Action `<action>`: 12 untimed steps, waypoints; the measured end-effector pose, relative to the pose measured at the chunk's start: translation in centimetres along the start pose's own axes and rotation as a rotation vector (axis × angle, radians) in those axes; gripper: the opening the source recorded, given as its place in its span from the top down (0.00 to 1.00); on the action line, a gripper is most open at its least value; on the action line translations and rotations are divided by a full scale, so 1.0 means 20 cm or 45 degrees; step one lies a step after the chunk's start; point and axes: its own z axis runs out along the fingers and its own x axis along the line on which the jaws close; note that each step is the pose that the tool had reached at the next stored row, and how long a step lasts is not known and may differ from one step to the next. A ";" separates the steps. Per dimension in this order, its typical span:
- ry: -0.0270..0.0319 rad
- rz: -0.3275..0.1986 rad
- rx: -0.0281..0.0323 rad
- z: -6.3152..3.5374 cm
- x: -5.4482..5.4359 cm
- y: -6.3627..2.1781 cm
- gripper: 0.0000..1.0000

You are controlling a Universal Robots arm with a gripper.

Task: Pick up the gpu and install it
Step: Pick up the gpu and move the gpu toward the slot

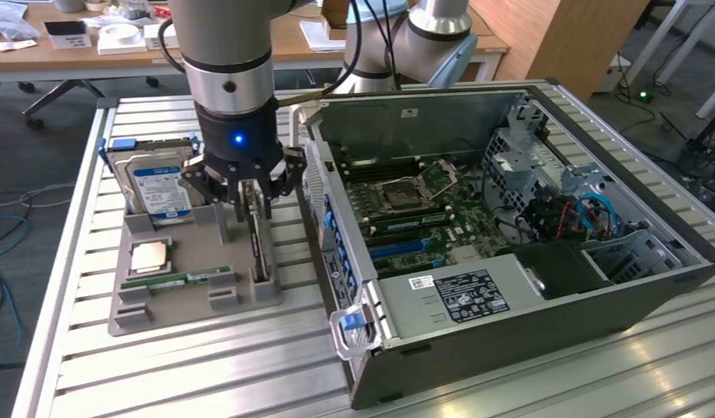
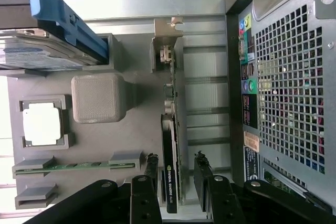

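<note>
The claw (image 1: 252, 207) hangs partly open and holds nothing, with one finger (image 2: 151, 167) on each flat face of the gpu (image 2: 171, 129). I judge both fingers just clear of the card. The gpu stands on edge directly below the claw, in a slot along the edge of the grey holder (image 1: 172, 309) that faces the open computer case (image 1: 543, 261). Its long axis runs parallel to that edge, crosswise to the claw's closing line. The holder rests on the slatted worktop (image 1: 218, 379).
</note>
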 end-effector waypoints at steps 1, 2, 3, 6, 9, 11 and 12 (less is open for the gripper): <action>0.0003 0.000 0.0001 0.002 0.00 0.000 0.58; 0.0003 0.000 0.0002 0.014 0.00 0.000 0.58; 0.0005 0.000 0.0004 0.017 0.00 0.000 0.58; 0.0002 0.000 0.0002 0.042 0.00 0.002 0.58; 0.0002 0.000 0.0002 0.053 0.00 0.003 0.58; 0.0004 0.000 0.0004 0.056 0.00 0.005 0.58; 0.0004 0.000 0.0003 0.058 0.00 0.006 0.58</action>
